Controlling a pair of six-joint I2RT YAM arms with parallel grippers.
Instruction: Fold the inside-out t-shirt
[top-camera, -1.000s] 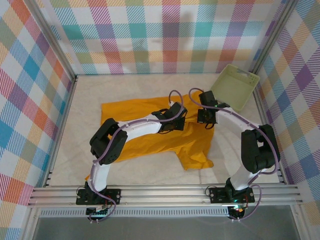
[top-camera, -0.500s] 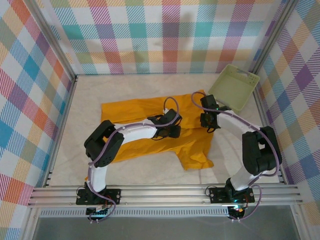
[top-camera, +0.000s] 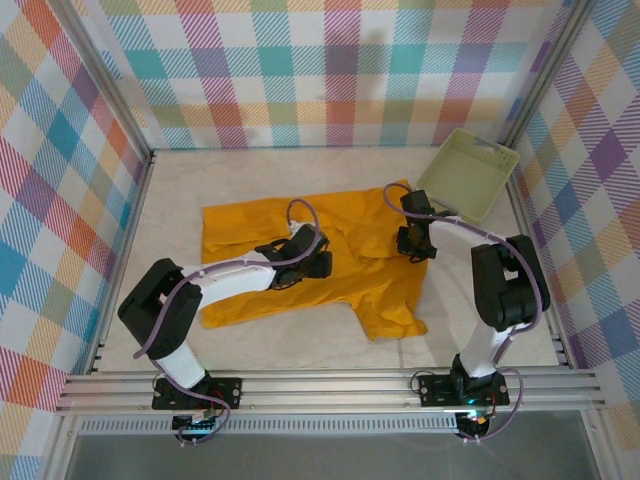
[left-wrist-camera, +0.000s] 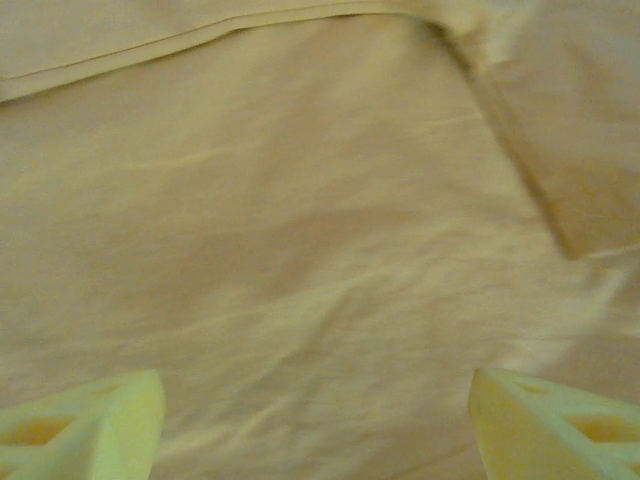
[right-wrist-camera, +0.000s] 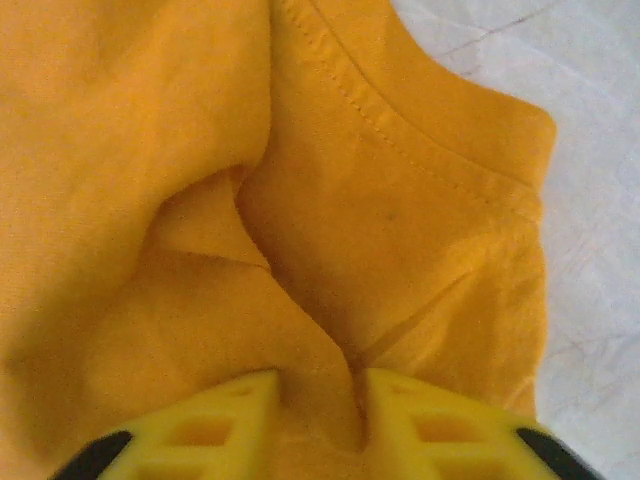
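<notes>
Two risks. The right gripper (right-wrist-camera: 318, 385) is still closing on a raised fold of the t-shirt (right-wrist-camera: 380, 220), and so thin a bite could slip. The left gripper (left-wrist-camera: 315, 400) hangs wide open with the t-shirt flat beneath it, so pulling may drag everything.

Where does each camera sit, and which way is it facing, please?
Top external: fixed above and behind the arms, looking down on the table; both arms show, left hand and right hand on the t-shirt, basket far right.
Left wrist: on the left arm, facing flat shirt fabric; its fingers spread wide at the bottom corners.
Right wrist: on the right arm, facing the shirt's hemmed edge; its fingers close together, a fold between them.
Shared: every view shows the t-shirt.
</notes>
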